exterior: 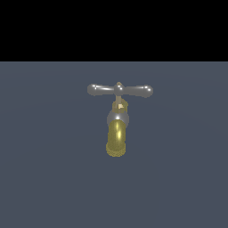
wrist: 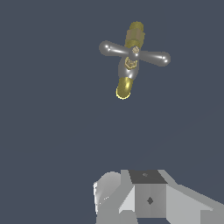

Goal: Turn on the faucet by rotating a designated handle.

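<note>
The gripper body (wrist: pixel 146 194) fills the lower centre of the wrist view as pale grey blocks, its fingers in view and shut together; nothing is seen between them. The exterior view shows no part of the arm at all.

Well apart from the gripper, in the upper right of the wrist view, stands the faucet (wrist: pixel 127 65) on the plain dark grey counter (wrist: pixel 52 131). In the exterior view the faucet (exterior: pixel 117 129) sits at frame centre, its spout pointing toward the lower edge.

The handle (wrist: pixel 134 53) crosses the top of the faucet: a slim glossy grey bar with rounded, bulbous ends and a small brass-tipped hub at its middle, wider than the spout beneath. In the exterior view the handle (exterior: pixel 120 90) runs nearly level from left to right. The spout is shiny golden brass, curved, with a grey collar where it meets the stem.

Risks, judged from this arrangement: the long approach leaves room for misalignment, so the fingers could meet the spout or hub instead of a bar end. The smooth rounded ends may let a push slide off, turning the handle little. Contact too near the hub would give poor leverage.
</note>
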Robot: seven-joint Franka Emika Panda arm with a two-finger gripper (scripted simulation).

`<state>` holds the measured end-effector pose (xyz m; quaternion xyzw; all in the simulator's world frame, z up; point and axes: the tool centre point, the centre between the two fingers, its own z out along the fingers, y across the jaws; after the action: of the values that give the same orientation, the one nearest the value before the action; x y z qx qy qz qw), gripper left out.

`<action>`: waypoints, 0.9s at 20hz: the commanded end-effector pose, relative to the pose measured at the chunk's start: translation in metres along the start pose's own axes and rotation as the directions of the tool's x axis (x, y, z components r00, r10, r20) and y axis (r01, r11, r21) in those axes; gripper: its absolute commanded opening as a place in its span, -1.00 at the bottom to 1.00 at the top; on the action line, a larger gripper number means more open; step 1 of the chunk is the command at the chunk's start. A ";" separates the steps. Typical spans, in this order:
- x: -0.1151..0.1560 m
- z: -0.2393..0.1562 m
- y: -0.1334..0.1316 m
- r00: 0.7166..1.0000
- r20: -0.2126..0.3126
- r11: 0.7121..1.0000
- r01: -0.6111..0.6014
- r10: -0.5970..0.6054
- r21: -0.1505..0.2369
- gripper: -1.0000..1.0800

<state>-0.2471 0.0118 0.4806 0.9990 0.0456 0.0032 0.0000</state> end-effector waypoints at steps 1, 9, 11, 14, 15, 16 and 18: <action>0.001 0.006 0.004 1.000 0.000 1.000 0.029 -0.029 0.000 -1.00; 0.006 0.038 0.027 0.984 0.001 0.984 0.176 -0.176 0.001 -1.00; 0.009 0.048 0.033 0.975 0.002 0.975 0.221 -0.221 0.001 -1.00; 0.013 0.062 0.043 0.958 0.002 0.958 0.287 -0.287 0.001 -1.00; 0.015 0.067 0.047 0.951 0.002 0.951 0.309 -0.309 0.001 -1.00; 0.016 0.072 0.050 0.944 0.002 0.944 0.331 -0.331 0.001 -1.00; 0.020 0.082 0.056 0.928 0.002 0.928 0.373 -0.373 0.001 -1.00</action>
<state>-0.2247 -0.0377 0.4065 0.9761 0.2172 0.0019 0.0001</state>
